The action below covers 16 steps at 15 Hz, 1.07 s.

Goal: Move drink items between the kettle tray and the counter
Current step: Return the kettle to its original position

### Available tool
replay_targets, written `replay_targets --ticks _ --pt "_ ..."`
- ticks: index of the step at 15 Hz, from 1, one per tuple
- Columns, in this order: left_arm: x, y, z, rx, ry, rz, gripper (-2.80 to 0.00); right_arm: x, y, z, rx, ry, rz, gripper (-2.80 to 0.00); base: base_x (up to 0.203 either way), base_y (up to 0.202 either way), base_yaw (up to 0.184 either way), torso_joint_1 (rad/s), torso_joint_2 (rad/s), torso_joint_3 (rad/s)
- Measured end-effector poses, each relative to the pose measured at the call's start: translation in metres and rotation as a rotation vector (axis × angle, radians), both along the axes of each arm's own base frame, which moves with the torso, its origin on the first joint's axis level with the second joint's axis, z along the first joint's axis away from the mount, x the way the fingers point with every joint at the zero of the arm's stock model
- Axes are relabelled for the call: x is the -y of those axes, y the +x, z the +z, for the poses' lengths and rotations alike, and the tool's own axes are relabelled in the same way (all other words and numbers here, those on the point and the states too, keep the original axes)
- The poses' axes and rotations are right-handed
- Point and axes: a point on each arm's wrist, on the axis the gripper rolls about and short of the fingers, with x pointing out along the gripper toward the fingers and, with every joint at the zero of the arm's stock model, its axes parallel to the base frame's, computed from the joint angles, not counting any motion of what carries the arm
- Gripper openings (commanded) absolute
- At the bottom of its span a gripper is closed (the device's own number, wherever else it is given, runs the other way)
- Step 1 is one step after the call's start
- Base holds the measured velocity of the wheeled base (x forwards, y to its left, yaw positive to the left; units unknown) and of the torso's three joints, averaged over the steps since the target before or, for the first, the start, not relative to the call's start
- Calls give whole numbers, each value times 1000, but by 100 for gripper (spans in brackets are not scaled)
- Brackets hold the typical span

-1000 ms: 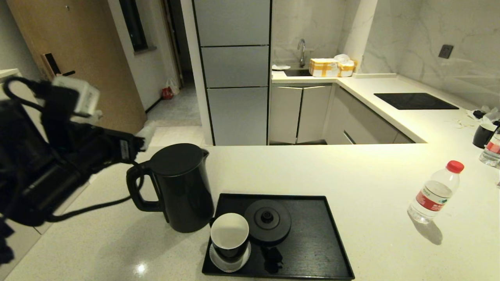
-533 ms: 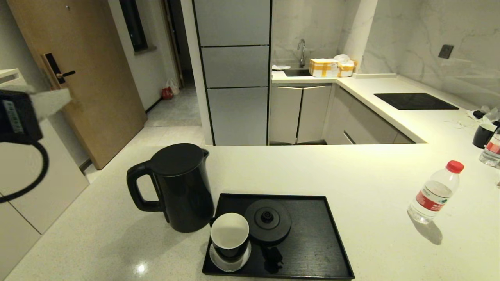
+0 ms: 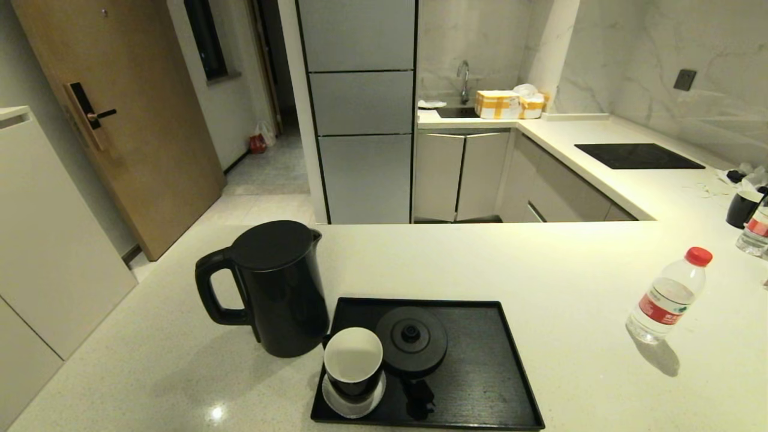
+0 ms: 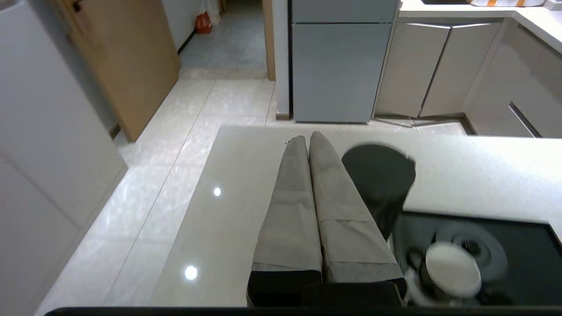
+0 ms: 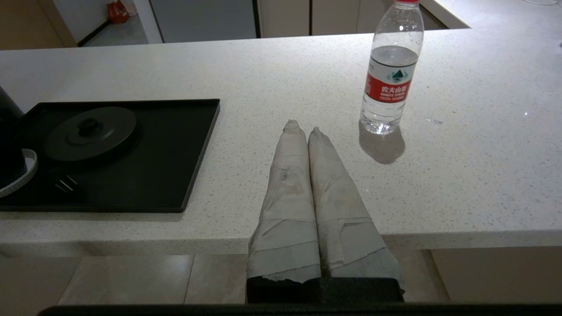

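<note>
The tall black kettle (image 3: 270,288) stands upright on the pale counter (image 3: 450,264), just left of the black tray (image 3: 480,360). The small black cup (image 3: 353,363) sits on a white saucer at the tray's front left corner. The red-capped water bottle (image 3: 669,297) stands on the counter far to the right. Neither gripper shows in the head view. My left gripper (image 4: 307,138) is shut and empty, held back above the counter's left end with the kettle (image 4: 380,175) beside it. My right gripper (image 5: 303,128) is shut and empty at the counter's near edge, between tray (image 5: 175,153) and bottle (image 5: 390,74).
The round kettle base disc (image 3: 411,339) and its plug (image 3: 417,399) lie on the tray. A second bottle (image 3: 755,231) and another black cup (image 3: 743,207) stand at the far right. The black cooktop (image 3: 636,155) is set in the back counter.
My left arm has pulled away from the kettle's handle to the left and gone out of the head view. The kettle stays on the counter.
</note>
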Motion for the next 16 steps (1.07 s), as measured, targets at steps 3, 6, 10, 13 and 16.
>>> replay_targets --ticks 3,6,10,13,16 --pt "-3 -13 -29 -185 24 15 -280 0 0 0 0 0 -2 -280 0 0 0 0 0 0" --pt "1 3 -79 -488 9 22 0 0 0 0 0 0 -2 -280 0 0 0 0 0 0" --pt "19 63 -140 -765 -65 -2 0 0 0 0 0 0 -1 -280 0 0 0 0 0 0" --pt "37 108 -171 -690 -85 -79 0 0 0 0 0 0 0 -280 0 0 0 0 0 0" --pt "55 150 -191 -574 -81 -66 0 0 0 0 0 0 0 -280 0 0 0 0 0 0"
